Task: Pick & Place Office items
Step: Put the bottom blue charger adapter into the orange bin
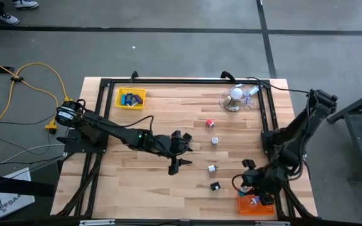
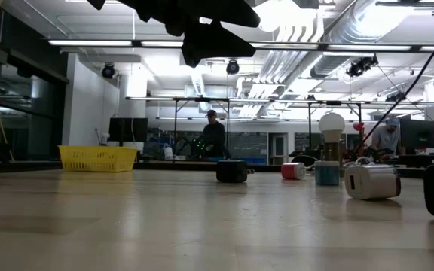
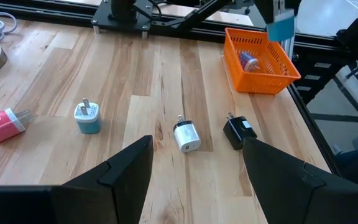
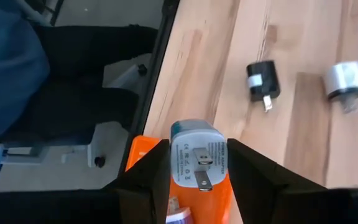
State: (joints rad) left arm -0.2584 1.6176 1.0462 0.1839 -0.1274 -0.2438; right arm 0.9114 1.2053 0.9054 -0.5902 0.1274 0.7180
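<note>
The office items are small plug adapters. On the table lie a red one point(image 1: 210, 123) point(image 3: 2, 122), a teal one point(image 1: 214, 140) point(image 3: 87, 117), a white one point(image 1: 212, 168) point(image 3: 185, 135) and a black one point(image 1: 215, 186) point(image 3: 238, 132). My left gripper point(image 1: 181, 162) point(image 3: 194, 168) hovers open above mid-table, left of the white adapter. My right gripper point(image 1: 251, 183) point(image 4: 197, 162) is shut on a teal-and-white adapter point(image 4: 196, 152) above the orange tray point(image 1: 255, 205) point(image 3: 260, 59). The yellow tray point(image 1: 131, 98) holds blue blocks. My right gripper pinches the teal-and-white adapter by its two opposite sides point(image 4: 174, 155), one finger on each. The face with the prongs and label looks toward the wrist camera. The adapter is lifted clear and hangs over the orange tray's edge point(image 4: 143, 149). It shows as a teal block point(image 3: 281, 25) above the tray.
A white ball-shaped object with a clear wiry tangle point(image 1: 236, 95) stands near the far right corner. A black frame point(image 1: 187, 80) runs around the table. The orange tray holds a red-and-blue piece point(image 3: 248, 60). Bare wood point(image 1: 131, 182) lies at the near left.
</note>
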